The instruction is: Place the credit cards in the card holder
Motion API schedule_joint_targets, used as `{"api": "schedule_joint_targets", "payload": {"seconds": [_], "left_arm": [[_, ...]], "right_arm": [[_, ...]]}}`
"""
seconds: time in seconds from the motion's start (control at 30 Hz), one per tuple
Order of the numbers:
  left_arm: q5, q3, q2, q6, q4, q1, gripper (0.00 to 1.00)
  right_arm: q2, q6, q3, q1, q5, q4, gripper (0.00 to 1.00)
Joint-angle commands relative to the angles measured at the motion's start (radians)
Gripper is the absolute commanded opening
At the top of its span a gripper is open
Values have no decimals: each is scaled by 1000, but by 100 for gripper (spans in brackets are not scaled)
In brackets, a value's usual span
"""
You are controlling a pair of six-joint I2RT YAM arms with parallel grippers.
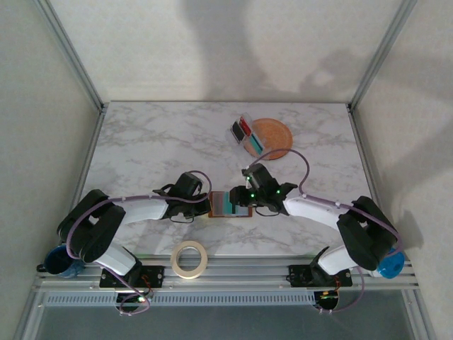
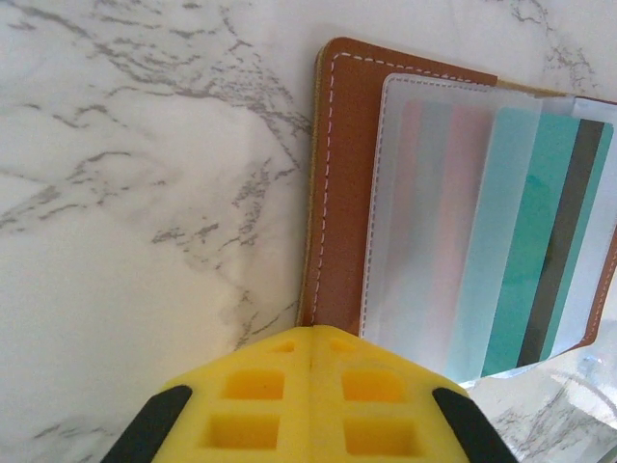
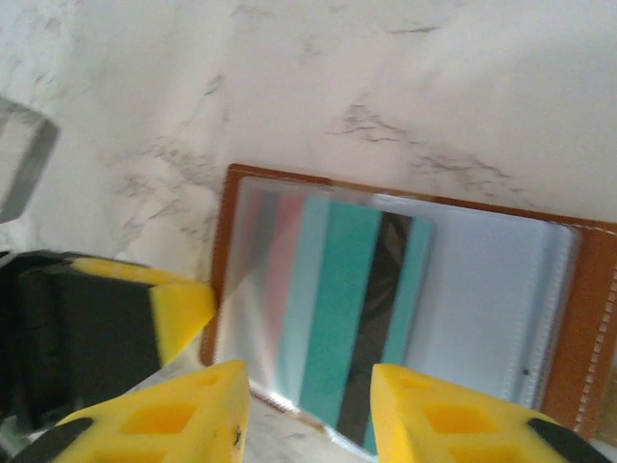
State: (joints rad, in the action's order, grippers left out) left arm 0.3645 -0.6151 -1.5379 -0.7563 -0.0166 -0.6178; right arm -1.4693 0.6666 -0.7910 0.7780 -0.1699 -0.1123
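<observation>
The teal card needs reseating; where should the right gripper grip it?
Pinch the end of the teal card that juts past the rim of the card holder, coming from that side, where the right gripper stands open. The rest lies flat under clear plastic, so likely only that end is free.

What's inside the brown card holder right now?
A teal card with a dark stripe, plus pale blue and pinkish cards behind frosted pockets. Anything stacked beneath is covered.

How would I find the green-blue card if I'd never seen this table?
On the marble table, near the front middle, a brown wallet lies open. The teal card lies at its clear pockets; it alone has a dark stripe, unlike the pale pink and pale blue bands beside it.
</observation>
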Motion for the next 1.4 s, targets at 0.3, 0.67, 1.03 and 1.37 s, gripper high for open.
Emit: {"api": "schedule_joint_targets", "payload": {"seconds": [0.3,0.67,1.03,1.37], "left_arm": [[-45,1,25,7,69,-7,5],[-35,-4,5,14,67,-7,4],[-35,-3,3,16,67,-7,3],[-38,-4,5,17,73,-7,3]], "right_arm": [[-143,-182,-171,-111,-214,-301,42],[-243,-151,-188,-109,-295,-220,35],[-287,-145,-199,-86,-290,-199,31],[-322,-133,-227,-38,-297,-177,20]]}}
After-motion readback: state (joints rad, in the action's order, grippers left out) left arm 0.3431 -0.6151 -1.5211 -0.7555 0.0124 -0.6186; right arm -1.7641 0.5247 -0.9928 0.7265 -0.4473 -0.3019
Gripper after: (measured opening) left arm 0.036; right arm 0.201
